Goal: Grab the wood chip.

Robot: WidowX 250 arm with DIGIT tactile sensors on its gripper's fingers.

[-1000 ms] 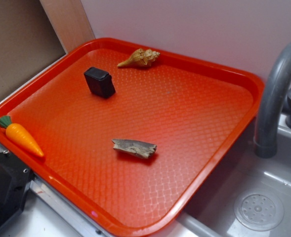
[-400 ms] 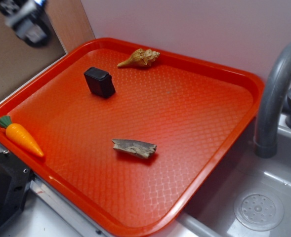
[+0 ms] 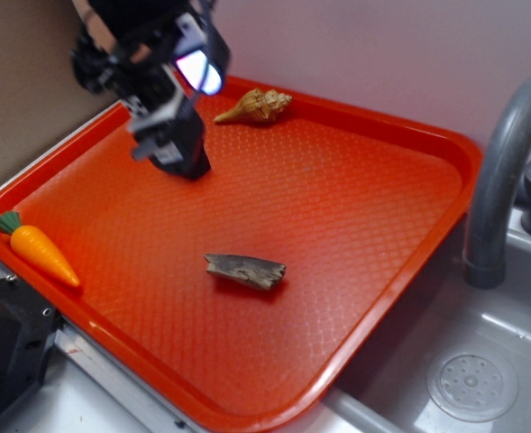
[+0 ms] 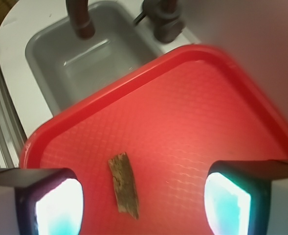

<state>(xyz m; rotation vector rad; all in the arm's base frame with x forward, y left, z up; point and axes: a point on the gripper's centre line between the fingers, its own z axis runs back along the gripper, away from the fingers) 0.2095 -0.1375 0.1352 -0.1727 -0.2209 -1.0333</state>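
The end effector (image 4: pixel 144 200) is seen spread wide and empty, its two lit fingers (image 4: pixel 58 205) apart at the bottom of the wrist view, held above the far-left part of the orange tray (image 3: pixel 400 298), well apart from the wood chip (image 3: pixel 245 270). The chip lies flat near the tray's middle, toward the front rim. It is judged light, stiff and rough (unlikely to slip), best pinched across its narrow width at mid-length. Open tray floor surrounds it; the seashell (image 3: pixel 254 105), the carrot (image 3: pixel 40 251) and the sink (image 3: pixel 472 379) are well clear.
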